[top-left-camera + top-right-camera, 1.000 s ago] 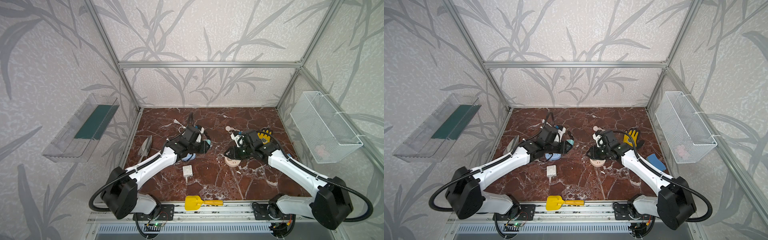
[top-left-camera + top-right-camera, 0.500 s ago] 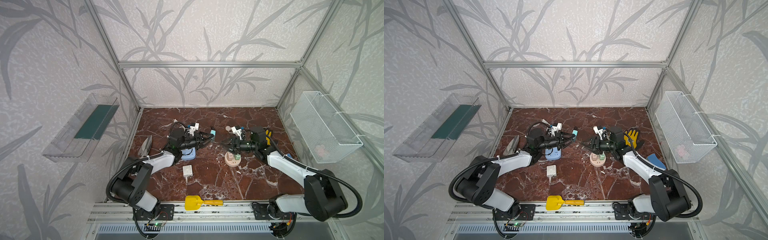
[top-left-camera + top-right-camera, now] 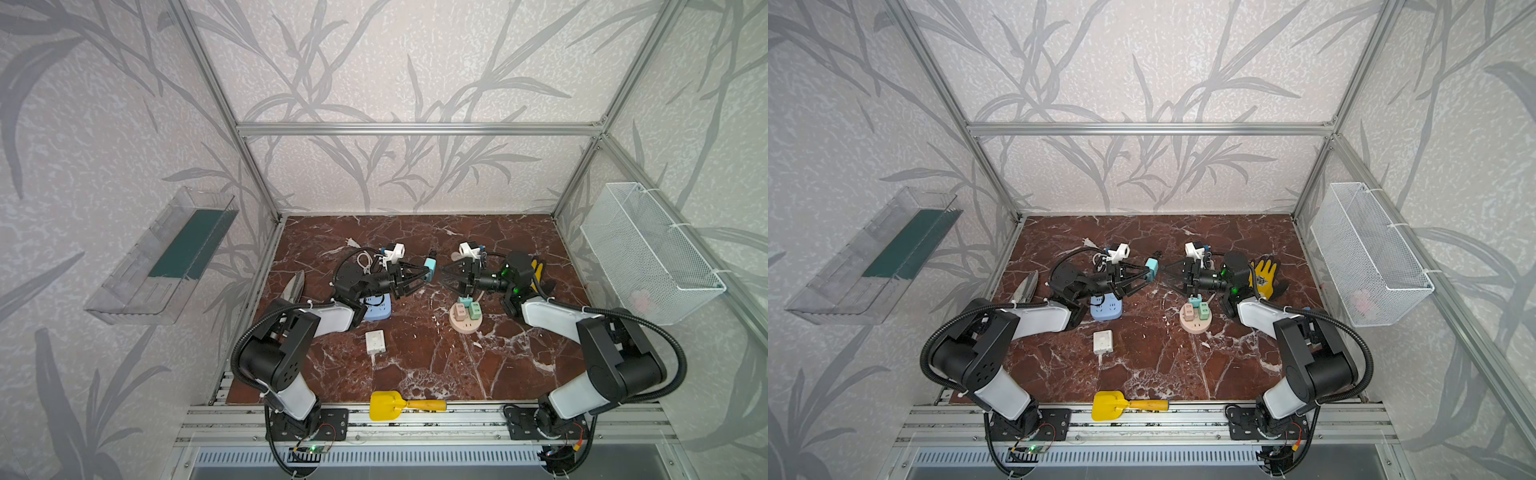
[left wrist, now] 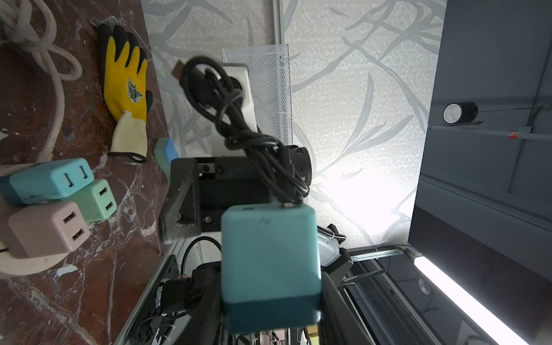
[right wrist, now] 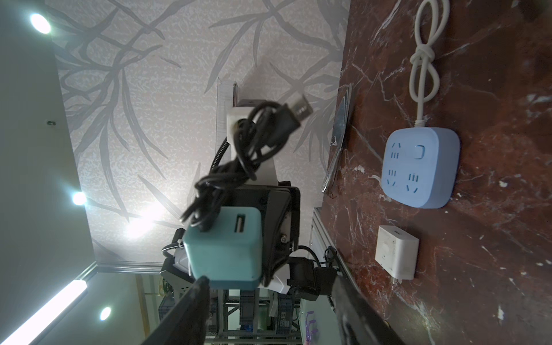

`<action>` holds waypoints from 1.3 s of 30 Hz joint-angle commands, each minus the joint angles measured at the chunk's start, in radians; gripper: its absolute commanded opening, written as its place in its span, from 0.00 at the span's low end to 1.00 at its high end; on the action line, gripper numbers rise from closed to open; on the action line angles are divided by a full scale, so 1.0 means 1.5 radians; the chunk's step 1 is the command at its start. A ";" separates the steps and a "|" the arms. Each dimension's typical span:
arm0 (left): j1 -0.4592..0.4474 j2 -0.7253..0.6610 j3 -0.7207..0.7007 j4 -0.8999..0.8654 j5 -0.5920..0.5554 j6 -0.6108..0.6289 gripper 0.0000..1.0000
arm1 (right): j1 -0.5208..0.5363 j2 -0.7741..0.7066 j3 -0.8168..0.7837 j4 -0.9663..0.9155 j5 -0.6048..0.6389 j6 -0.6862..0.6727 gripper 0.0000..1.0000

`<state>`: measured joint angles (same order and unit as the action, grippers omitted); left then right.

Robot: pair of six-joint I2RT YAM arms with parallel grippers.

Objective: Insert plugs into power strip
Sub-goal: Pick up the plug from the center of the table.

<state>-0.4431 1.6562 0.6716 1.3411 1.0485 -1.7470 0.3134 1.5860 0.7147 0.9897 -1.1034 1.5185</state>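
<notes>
Cube adapters (image 3: 460,311), four: three on round power strip (image 3: 468,329), one teal adapter (image 3: 430,264) clamped in left claw (image 3: 425,272). White charger block (image 3: 375,341), one. Right claw (image 3: 446,279) apart.

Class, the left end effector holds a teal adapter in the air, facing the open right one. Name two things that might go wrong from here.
1. The black cable bunched on the teal adapter may snag the right end effector, whose open jaws face it closely.
2. If the left end effector lets go before the right closes, the adapter would likely drop onto the marble table, away from the blue power strip.
</notes>
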 commanded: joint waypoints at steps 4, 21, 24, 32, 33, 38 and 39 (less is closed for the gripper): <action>-0.001 -0.022 -0.021 0.050 0.061 -0.010 0.00 | -0.004 0.037 0.034 0.136 -0.048 0.096 0.67; -0.001 -0.023 -0.008 0.050 0.153 0.020 0.00 | -0.001 0.073 0.032 0.159 -0.158 0.079 0.63; -0.001 -0.030 -0.006 0.050 0.159 0.020 0.00 | 0.009 0.071 0.023 0.174 -0.165 0.073 0.63; -0.011 -0.038 -0.015 0.050 0.162 0.021 0.00 | 0.032 0.077 0.023 0.195 -0.173 0.064 0.62; -0.013 -0.037 -0.015 0.050 0.160 0.020 0.00 | 0.033 0.077 0.025 0.208 -0.173 0.072 0.62; -0.016 -0.025 -0.015 0.051 0.158 0.021 0.00 | 0.041 0.117 0.032 0.279 -0.167 0.127 0.58; -0.017 -0.023 -0.014 0.050 0.158 0.021 0.00 | 0.043 0.117 0.033 0.279 -0.168 0.126 0.57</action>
<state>-0.4580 1.6325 0.6422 1.3350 1.2591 -1.7020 0.3626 1.7405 0.7536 1.3418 -1.3449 1.6821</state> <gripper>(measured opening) 0.406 0.578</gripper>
